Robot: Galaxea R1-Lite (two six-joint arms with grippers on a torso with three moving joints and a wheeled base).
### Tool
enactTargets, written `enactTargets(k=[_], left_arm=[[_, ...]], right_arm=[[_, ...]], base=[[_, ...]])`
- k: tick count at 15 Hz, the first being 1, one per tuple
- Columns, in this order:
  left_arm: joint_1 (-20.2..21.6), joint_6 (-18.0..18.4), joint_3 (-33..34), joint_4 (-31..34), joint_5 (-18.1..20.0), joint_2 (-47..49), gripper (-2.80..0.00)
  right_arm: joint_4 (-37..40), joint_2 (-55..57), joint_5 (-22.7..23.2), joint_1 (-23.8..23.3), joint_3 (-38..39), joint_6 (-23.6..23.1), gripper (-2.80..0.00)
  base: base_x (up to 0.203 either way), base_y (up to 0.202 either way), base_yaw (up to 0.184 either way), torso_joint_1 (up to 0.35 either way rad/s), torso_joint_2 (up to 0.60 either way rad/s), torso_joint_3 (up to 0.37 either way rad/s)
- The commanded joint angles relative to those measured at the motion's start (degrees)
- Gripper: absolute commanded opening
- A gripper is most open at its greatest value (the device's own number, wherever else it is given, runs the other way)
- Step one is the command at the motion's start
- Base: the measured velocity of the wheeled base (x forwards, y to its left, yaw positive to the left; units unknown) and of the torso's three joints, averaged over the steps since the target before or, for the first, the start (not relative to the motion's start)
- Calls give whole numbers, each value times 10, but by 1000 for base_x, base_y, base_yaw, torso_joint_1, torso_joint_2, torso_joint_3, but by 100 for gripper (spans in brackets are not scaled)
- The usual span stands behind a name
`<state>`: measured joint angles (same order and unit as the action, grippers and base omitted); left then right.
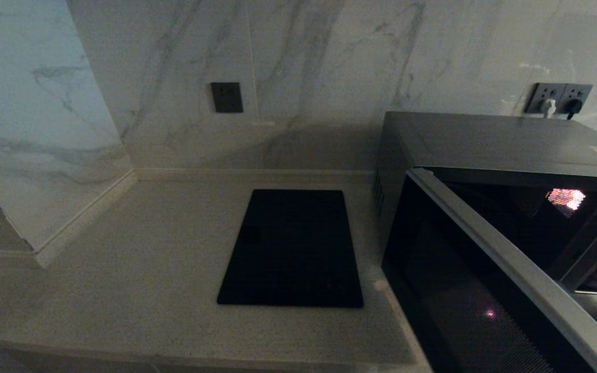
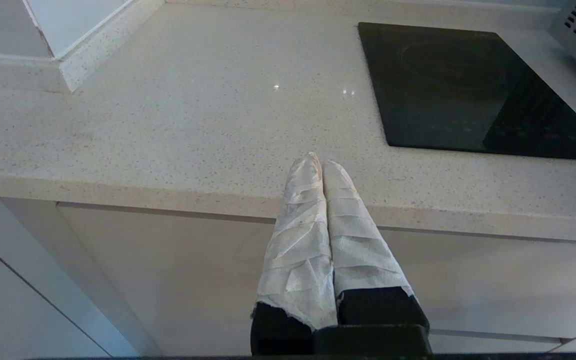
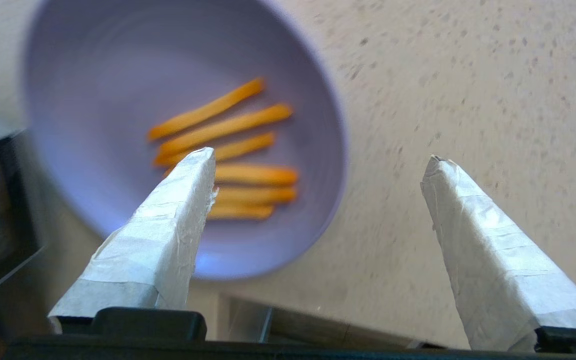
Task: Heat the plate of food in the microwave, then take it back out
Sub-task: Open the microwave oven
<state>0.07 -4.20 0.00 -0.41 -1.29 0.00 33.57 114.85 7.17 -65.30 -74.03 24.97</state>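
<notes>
Right hand stands wide and empty above the plate of food, which sits on the worktop beside the microwave, whose door stands open. Step judged: fetching the plate. Next: lower and close on the rim. Left hand, pressed together, is parked off the worktop edge.

A flat black slab lies on the pale speckled counter, and everything else is placed from it. Beyond its far edge a marble-veined wall rises from the counter's back. On that wall, above the slab and a little left, sits a dark square plate, probably an outlet, though it is too dim to be sure. Further right on the same wall is a double socket with two plugs in it. Left of the slab, a marble-faced pillar juts forward onto the counter.
</notes>
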Motion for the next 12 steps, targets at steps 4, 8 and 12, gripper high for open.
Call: enactTargets(k=[4, 8, 12], left_arm=[[0, 0, 0, 0, 0, 0, -280], [0, 0, 0, 0, 0, 0, -280], [0, 0, 0, 0, 0, 1, -280]], right_arm=[[-24, 60, -18, -9, -4, 1, 0], [-24, 77, -19, -10, -10, -11, 0], [-24, 86, -18, -9, -17, -12, 0]], base=[[0, 0, 0, 0, 0, 0], [0, 0, 0, 0, 0, 0], [0, 0, 0, 0, 0, 0]])
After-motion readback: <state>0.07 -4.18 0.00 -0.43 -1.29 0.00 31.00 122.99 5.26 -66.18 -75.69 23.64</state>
